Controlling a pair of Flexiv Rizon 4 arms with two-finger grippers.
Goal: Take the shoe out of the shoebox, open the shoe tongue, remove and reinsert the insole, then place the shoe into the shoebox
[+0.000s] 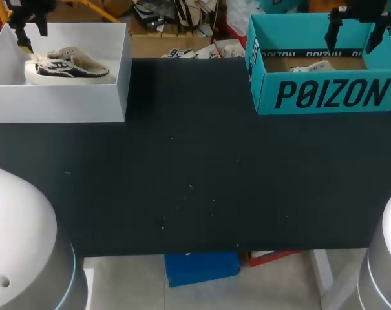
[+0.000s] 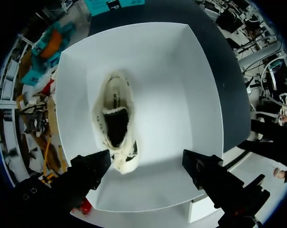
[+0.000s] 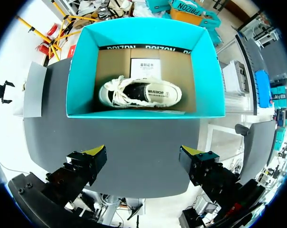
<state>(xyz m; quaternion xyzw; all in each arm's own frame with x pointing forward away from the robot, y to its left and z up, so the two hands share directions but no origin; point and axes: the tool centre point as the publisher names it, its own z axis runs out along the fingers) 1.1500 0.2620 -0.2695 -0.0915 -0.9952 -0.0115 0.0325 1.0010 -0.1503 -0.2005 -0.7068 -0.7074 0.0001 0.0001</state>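
Note:
A white-and-dark sneaker [image 1: 66,66] lies on its sole in the white shoebox [image 1: 59,103] at the table's far left. My left gripper [image 1: 31,31] hangs open above that box; in the left wrist view the sneaker [image 2: 115,123] lies just ahead of the open gripper [image 2: 145,168], nothing between the fingers. A second white sneaker [image 3: 139,91] lies in the teal shoebox [image 1: 331,93] at the far right, beside a paper sheet [image 3: 145,65]. My right gripper [image 1: 355,35] hovers open over the teal shoebox [image 3: 143,42], and its wrist view shows the gripper [image 3: 143,156] holding nothing.
The black table [image 1: 195,181] stretches between and in front of the two boxes. Both boxes stand along the far edge, lids off. The bases of my arms rise at the near corners.

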